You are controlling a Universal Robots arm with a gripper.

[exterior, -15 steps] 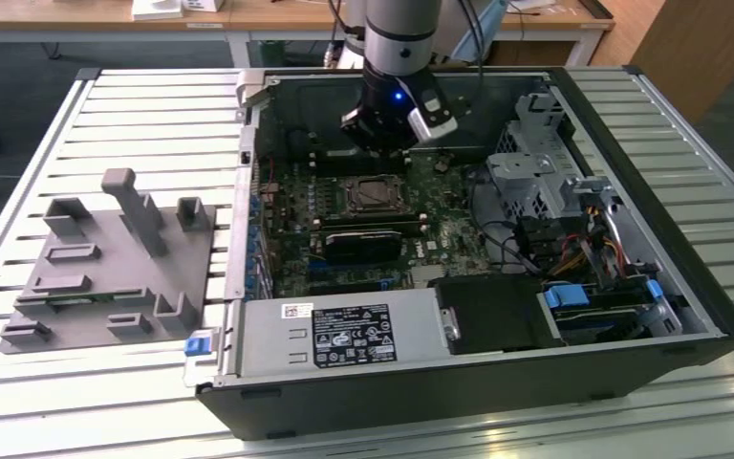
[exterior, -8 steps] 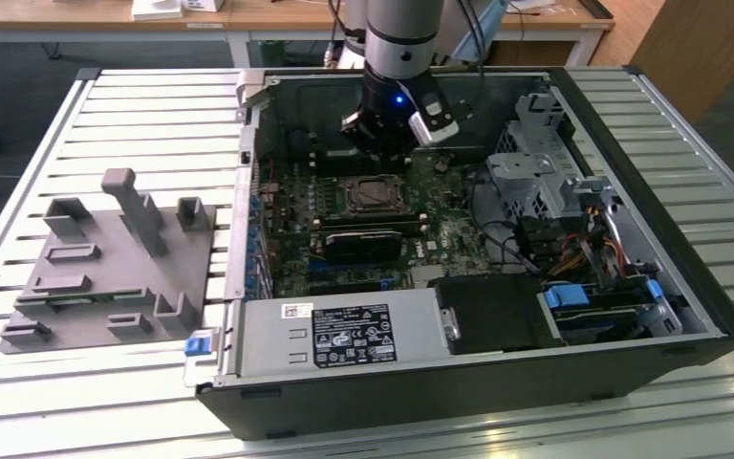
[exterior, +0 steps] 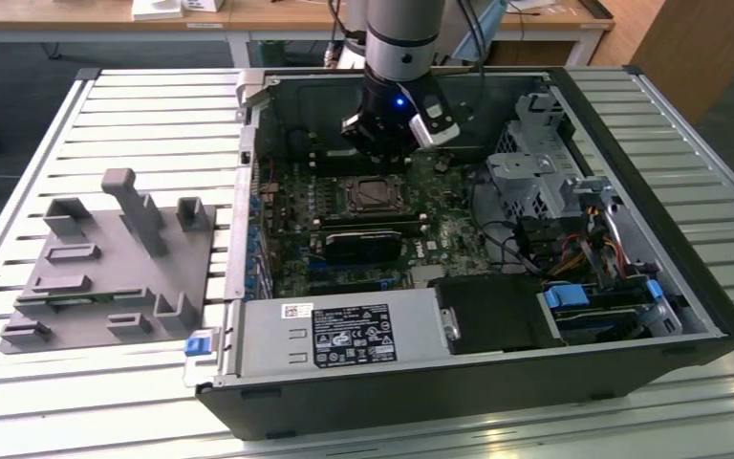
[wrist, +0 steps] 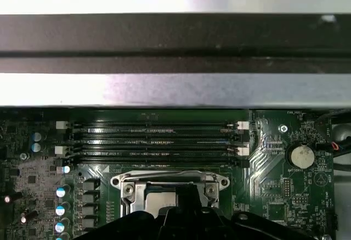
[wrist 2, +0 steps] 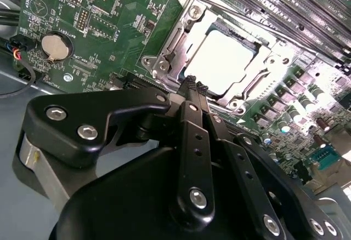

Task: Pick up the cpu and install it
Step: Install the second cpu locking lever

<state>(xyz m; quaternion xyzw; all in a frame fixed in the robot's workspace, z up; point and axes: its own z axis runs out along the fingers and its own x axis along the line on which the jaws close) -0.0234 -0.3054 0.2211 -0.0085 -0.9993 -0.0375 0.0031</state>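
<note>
A: Where does the cpu (wrist 2: 222, 59) sit?
B: It lies flat in the metal socket frame (wrist 2: 181, 29) on the green motherboard (exterior: 341, 229), inside the open computer case (exterior: 673, 239). Its top is a bright silver-grey square with a thin darker rim.

A: And the gripper (wrist 2: 195, 83)?
B: It hangs just above the socket's far edge, its black fingers (wrist 2: 189, 119) pressed together with nothing between them.

A: Any writing?
B: White labels sit on the power supply (exterior: 341, 335) and small white print dots the board; little of it is clear enough to make out.

A: How much room is there?
B: In the first wrist view the memory slots (wrist: 153, 138) run just beside the socket, with the case wall (wrist: 175, 48) beyond them. A coin battery (wrist 2: 56, 45) lies well apart. In the exterior view, a grey fixture block (exterior: 112, 277) rests on the slatted table (exterior: 35, 191), at the exterior view's left of the case
</note>
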